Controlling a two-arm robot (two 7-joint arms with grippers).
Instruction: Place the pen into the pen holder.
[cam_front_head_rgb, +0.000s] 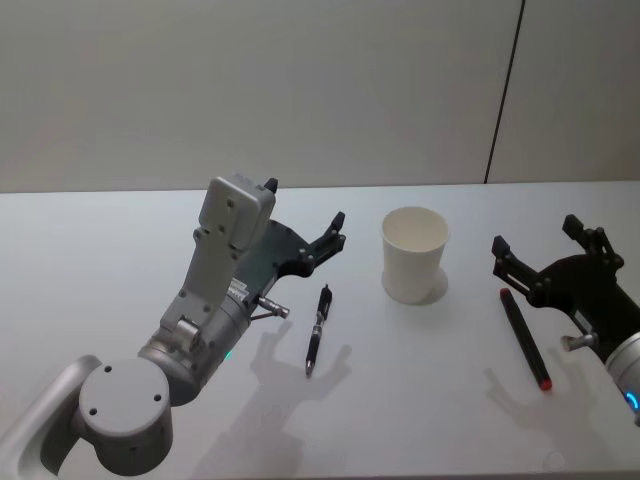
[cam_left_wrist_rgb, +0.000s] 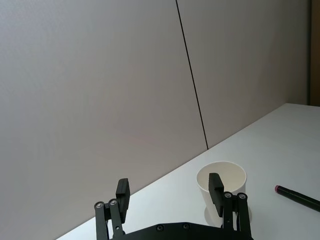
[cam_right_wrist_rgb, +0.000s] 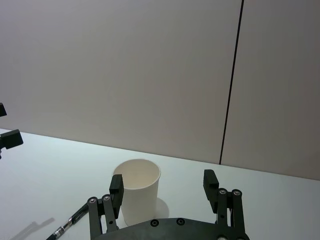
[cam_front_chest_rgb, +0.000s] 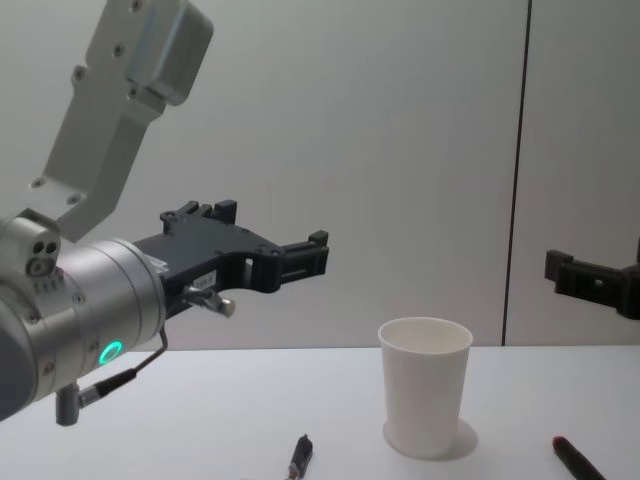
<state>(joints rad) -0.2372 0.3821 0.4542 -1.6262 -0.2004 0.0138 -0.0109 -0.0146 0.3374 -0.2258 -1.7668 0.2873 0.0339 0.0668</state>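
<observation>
The black pen (cam_front_head_rgb: 318, 330) lies flat mid-tabletop (cam_front_head_rgb: 110, 240), left of the white pen holder (cam_front_head_rgb: 414, 253), which stands nearer the far edge, and a red-tipped pen (cam_front_head_rgb: 524, 338) lies to its right. A pen dropped in off-centre could lean on the rim and tip the light pen holder, or roll out of a skewed pinch. There are two pens, one pen holder and two pincers: the left gripper (cam_left_wrist_rgb: 169, 187) near the black pen and the right gripper (cam_front_head_rgb: 536, 238) near the red-tipped one, both spread wide and holding nothing.

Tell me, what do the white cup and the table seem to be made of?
White cup: probably paper, matte, with thin wall and rolled rim. Table: smooth white top, perhaps laminate or painted board; the faint sheen leaves it open.
</observation>
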